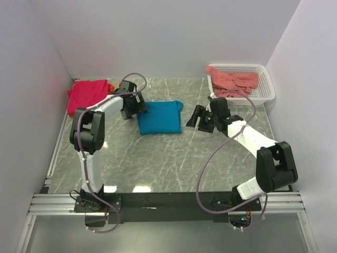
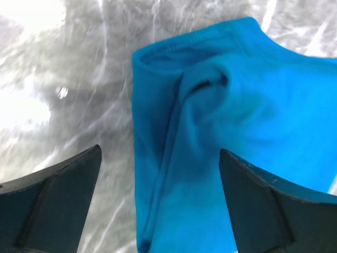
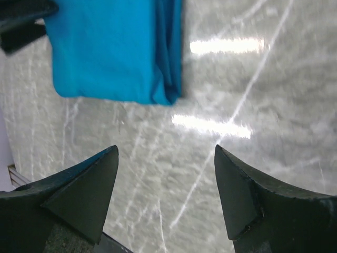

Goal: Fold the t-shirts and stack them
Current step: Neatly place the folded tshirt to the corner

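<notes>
- Grey marbled table with pale walls on three sides is the workspace for both arms.
- Left gripper hangs with its jaws spread wide and clamps nothing. It sits over the left edge of the teal-blue t-shirt, whose hemmed corner and layered folds show directly below.
- Right gripper also has its jaws apart and is empty. It hovers above bare stone just to the right of the same shirt, and a large part of the shirt reaches its wrist view.
- In the top view the teal-blue t-shirt is a compact rectangle in the middle of the table, lying between the two grippers and apart from every other garment.
- Magenta-pink t-shirt rests at the far left corner and looks folded flat. A sliver of the orange t-shirt peeks out at its far right edge (how neatly that one is folded cannot be told).
- Salmon-pink t-shirt lies crumpled in the white mesh basket at the far right, draped partly over the rim.
- My reading is that folding is done for three shirts. The teal one is yet to go onto the far-left pile, and the salmon one is untouched.
</notes>
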Motion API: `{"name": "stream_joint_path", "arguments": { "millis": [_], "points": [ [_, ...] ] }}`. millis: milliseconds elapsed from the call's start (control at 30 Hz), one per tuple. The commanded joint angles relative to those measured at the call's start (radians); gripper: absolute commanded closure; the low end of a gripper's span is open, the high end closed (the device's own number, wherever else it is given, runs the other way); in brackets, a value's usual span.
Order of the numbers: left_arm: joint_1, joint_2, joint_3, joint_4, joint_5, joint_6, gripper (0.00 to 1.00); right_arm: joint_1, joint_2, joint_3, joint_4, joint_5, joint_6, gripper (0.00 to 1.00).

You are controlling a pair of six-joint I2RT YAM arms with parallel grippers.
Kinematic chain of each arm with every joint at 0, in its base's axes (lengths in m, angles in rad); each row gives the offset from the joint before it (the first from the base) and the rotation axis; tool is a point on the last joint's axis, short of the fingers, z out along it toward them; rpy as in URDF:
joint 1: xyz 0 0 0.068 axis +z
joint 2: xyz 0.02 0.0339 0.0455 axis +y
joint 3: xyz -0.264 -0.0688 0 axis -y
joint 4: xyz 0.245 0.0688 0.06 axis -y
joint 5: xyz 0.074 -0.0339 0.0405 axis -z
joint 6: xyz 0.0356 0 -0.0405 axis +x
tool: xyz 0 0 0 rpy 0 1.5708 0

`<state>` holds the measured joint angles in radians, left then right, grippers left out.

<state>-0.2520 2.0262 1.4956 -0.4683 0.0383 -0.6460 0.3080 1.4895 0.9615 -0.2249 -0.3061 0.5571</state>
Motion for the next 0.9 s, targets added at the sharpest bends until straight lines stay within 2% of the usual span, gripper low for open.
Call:
{"name": "stream_joint_path", "arguments": {
  "millis": [0, 67, 233, 367, 400, 467, 500, 533, 633, 667, 733, 767, 867],
  "points": [
    [-0.004, 0.061, 0.055, 0.036, 0.020, 0.045, 0.08, 0.003, -0.084, -0.043, 0.047, -0.005, -0.026, 0.20],
    [-0.006, 0.081, 0.072, 0.030, 0.018, 0.057, 0.14, 0.005, -0.110, -0.066, 0.038, 0.007, -0.031, 0.20],
    [-0.021, 0.141, 0.098, 0.016, 0.005, 0.065, 0.41, 0.003, -0.141, -0.109, 0.038, 0.031, -0.042, 0.20],
    [-0.053, 0.189, 0.156, -0.062, -0.098, 0.065, 0.57, 0.002, -0.144, -0.118, 0.019, 0.074, -0.051, 0.20],
    [-0.068, 0.204, 0.169, -0.078, -0.118, 0.065, 0.66, 0.002, -0.144, -0.125, 0.021, 0.079, -0.052, 0.20],
    [-0.085, 0.218, 0.195, -0.107, -0.164, 0.065, 0.77, 0.002, -0.152, -0.135, 0.025, 0.088, -0.056, 0.20],
    [-0.089, 0.221, 0.210, -0.113, -0.175, 0.065, 0.91, 0.002, -0.153, -0.141, 0.027, 0.093, -0.056, 0.20],
    [-0.092, 0.221, 0.218, -0.130, -0.207, 0.072, 0.99, 0.000, -0.155, -0.142, 0.021, 0.113, -0.059, 0.20],
    [-0.098, 0.210, 0.253, -0.162, -0.299, 0.103, 0.99, 0.000, -0.164, -0.150, 0.004, 0.140, -0.077, 0.20],
    [-0.098, 0.194, 0.259, -0.167, -0.395, 0.112, 0.99, 0.000, -0.170, -0.155, 0.006, 0.154, -0.080, 0.20],
    [-0.098, 0.169, 0.265, -0.167, -0.493, 0.153, 0.99, 0.000, -0.178, -0.167, 0.012, 0.165, -0.088, 0.20],
    [-0.096, 0.145, 0.264, -0.155, -0.600, 0.170, 0.99, -0.001, -0.182, -0.170, 0.012, 0.180, -0.092, 0.20],
    [-0.098, 0.091, 0.247, -0.086, -0.707, 0.281, 0.99, -0.001, -0.178, -0.172, 0.010, 0.194, -0.102, 0.20]
  ]
}}
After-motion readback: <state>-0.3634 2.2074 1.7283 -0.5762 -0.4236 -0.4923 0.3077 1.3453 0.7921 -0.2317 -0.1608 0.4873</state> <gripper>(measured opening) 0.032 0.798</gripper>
